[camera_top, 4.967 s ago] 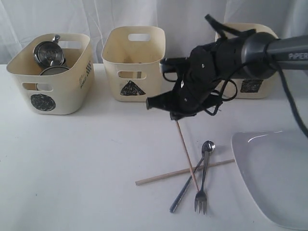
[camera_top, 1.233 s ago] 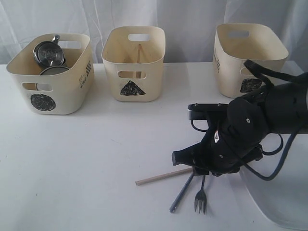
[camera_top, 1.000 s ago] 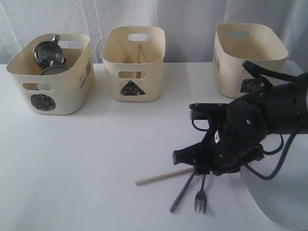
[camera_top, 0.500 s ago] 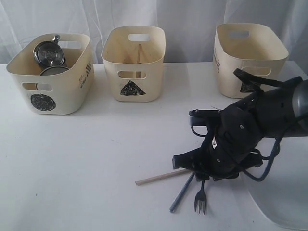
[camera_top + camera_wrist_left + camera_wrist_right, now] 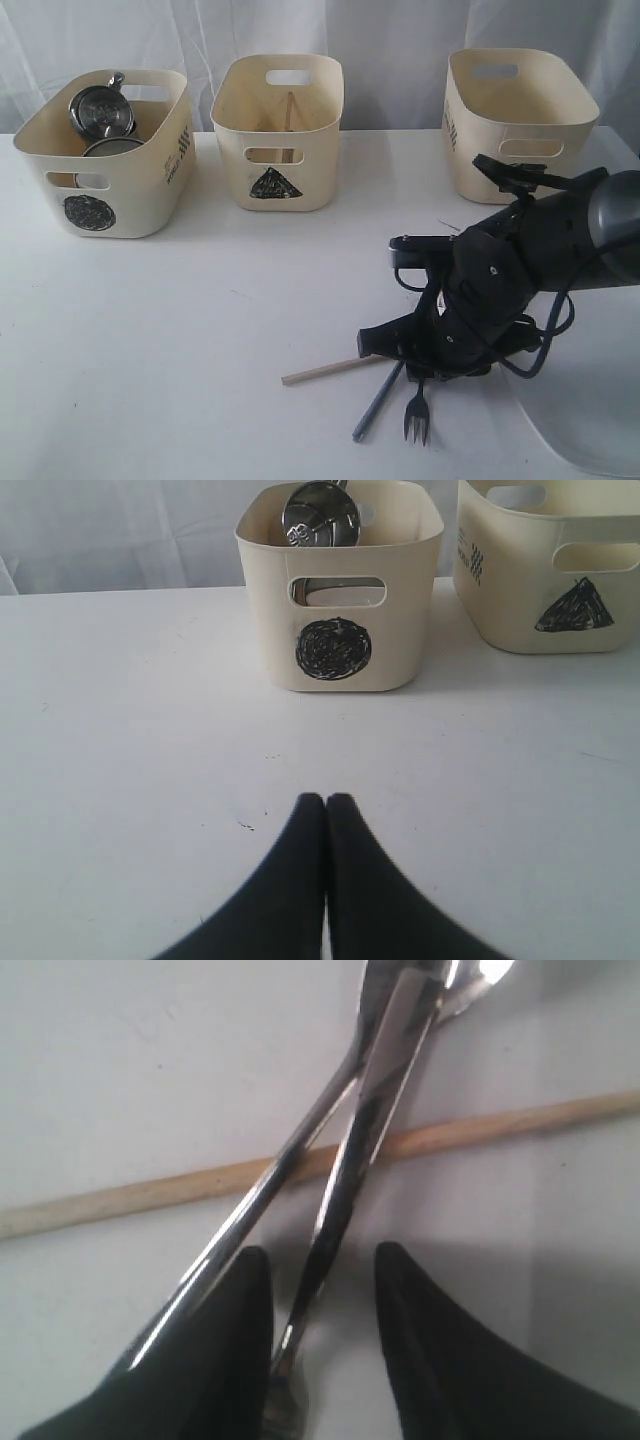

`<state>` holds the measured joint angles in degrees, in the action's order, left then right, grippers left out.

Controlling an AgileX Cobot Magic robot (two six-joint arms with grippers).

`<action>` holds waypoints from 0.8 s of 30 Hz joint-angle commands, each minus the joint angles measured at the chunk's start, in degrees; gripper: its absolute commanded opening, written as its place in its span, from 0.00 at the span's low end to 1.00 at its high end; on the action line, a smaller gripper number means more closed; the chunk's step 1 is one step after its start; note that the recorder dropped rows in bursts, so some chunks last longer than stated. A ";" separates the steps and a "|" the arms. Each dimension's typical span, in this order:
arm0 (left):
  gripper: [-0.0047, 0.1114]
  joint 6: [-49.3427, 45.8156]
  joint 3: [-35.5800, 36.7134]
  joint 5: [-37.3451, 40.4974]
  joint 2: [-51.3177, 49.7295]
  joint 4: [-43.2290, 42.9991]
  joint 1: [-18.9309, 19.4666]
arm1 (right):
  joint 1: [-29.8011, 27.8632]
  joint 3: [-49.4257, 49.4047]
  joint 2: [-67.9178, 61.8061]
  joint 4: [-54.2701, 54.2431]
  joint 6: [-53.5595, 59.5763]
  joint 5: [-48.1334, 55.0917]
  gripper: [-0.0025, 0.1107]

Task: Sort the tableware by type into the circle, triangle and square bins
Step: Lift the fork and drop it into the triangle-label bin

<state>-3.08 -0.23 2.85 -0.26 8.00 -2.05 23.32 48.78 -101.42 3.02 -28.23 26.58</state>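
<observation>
White surface [image 5: 200, 330], curtain [image 5: 400, 30] behind | steel fork [image 5: 416, 410] lower middle of frame, lying across 1 chopstick [image 5: 325, 371] | right end effector [image 5: 320, 1260] parted, straddling fork handle, gripping nothing | left end effector [image 5: 325, 805] pressed together, empty | handling: likely light, stiff, slick; pinch mid-handle near the crossing.

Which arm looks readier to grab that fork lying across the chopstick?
The right. The right gripper is open, straddling the handle of the fork; the left gripper is shut, away by the circle-marked tub.
</observation>
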 commanded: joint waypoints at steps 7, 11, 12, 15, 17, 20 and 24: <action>0.04 0.29 0.23 0.13 0.26 0.55 0.19 | 0.11 -0.29 -2.42 0.42 -0.47 -0.54 0.28; 0.04 0.29 0.23 0.13 0.26 0.55 0.19 | 0.11 -0.29 -2.31 -0.93 -2.00 -0.56 0.13; 0.04 0.29 0.23 0.13 0.26 0.55 0.19 | 0.11 -0.43 -2.08 -0.93 -2.66 -0.70 0.08; 0.04 0.29 0.23 0.13 0.26 0.55 0.19 | 0.11 -2.34 0.08 -1.17 -4.24 -2.86 0.02; 0.04 0.29 0.23 0.13 0.26 0.55 0.19 | 0.11 -4.05 2.28 -1.80 -4.67 -5.09 0.02; 0.04 0.29 0.23 0.13 0.26 0.55 0.19 | 0.11 -7.54 7.54 -3.73 -5.02 -7.97 0.02; 0.04 0.29 0.23 0.13 0.26 0.55 0.19 | 0.11 -10.54 15.53 -4.74 -5.02 -11.40 0.02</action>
<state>-3.08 -0.23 2.85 -0.26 8.00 -2.05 23.35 39.70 -90.82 -0.92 -32.90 18.24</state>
